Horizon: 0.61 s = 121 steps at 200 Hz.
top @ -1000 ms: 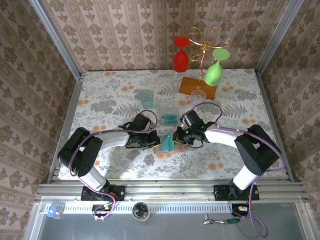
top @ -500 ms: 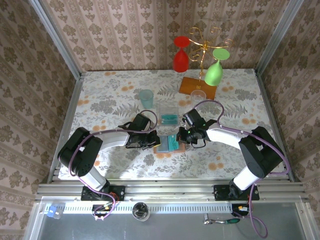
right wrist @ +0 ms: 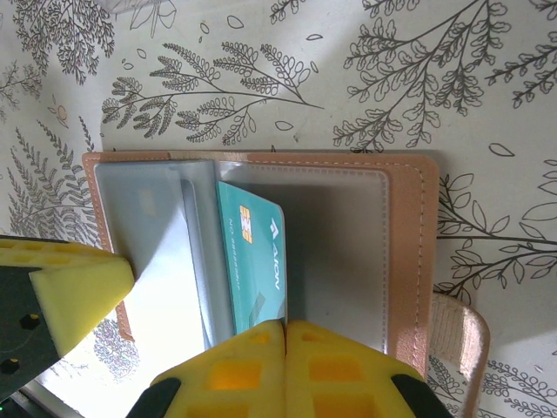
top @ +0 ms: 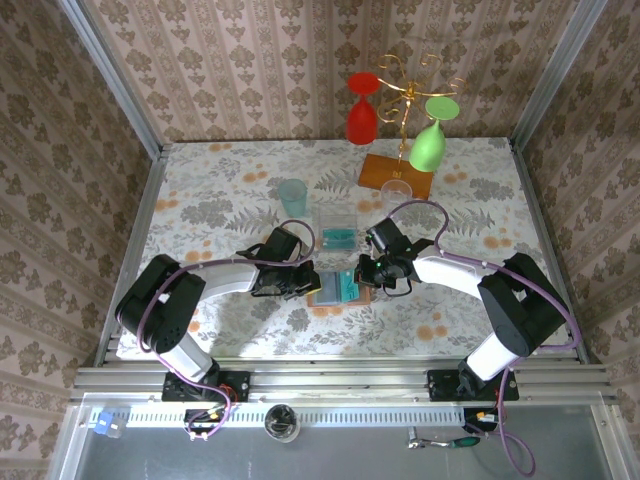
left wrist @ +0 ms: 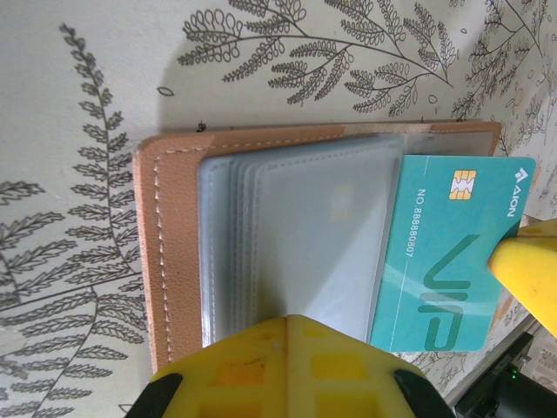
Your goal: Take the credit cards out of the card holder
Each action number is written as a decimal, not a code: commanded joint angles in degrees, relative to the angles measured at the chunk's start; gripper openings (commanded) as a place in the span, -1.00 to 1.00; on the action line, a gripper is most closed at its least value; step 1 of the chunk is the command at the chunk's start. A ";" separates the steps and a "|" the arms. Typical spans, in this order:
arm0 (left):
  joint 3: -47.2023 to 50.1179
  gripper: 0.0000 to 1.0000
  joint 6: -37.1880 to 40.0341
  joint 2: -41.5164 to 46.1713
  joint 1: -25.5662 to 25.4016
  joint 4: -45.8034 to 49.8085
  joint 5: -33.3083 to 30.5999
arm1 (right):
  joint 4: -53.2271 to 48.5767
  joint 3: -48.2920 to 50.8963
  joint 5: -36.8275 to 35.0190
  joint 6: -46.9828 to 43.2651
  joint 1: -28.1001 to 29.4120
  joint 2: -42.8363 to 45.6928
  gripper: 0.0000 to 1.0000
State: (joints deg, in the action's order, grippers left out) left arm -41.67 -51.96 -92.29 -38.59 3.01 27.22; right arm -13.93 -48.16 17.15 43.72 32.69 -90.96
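Note:
The tan card holder (top: 322, 298) lies open on the table between my two grippers, its grey clear sleeves (left wrist: 296, 235) facing up. One teal credit card (left wrist: 444, 252) with a gold chip sticks out of a sleeve. My right gripper (right wrist: 285, 324) is shut on the edge of that card (right wrist: 257, 261), over the holder's right half (right wrist: 405, 252). My left gripper (left wrist: 291, 320) is shut, its tips resting on the sleeves of the left half (left wrist: 174, 252). In the top view the left gripper (top: 305, 283) and right gripper (top: 366, 275) flank the card (top: 345, 285).
A teal tumbler (top: 292, 197) and a clear box (top: 337, 230) with teal contents stand just behind the holder. Further back is a glass rack on an orange wooden base (top: 395, 175), with a red glass (top: 361, 110) and a green glass (top: 428, 145) hanging from it.
My right gripper has shifted a little to the right with the teal card, which now lies flatter over the holder. The left arm has not moved.

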 commanded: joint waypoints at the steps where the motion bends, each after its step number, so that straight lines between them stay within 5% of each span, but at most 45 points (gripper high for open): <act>1: -0.25 -1.00 1.08 0.02 0.19 1.92 -0.42 | -0.26 -1.47 -0.10 1.21 0.68 0.42 -0.90; 121: -0.46 -1.00 1.25 0.09 0.22 2.37 -0.40 | 0.06 -1.36 2.03 2.88 1.81 -0.04 -0.78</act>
State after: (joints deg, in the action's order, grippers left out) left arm -41.67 -51.81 -92.29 -38.54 3.03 27.24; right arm -13.32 -48.62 17.82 45.65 33.91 -90.96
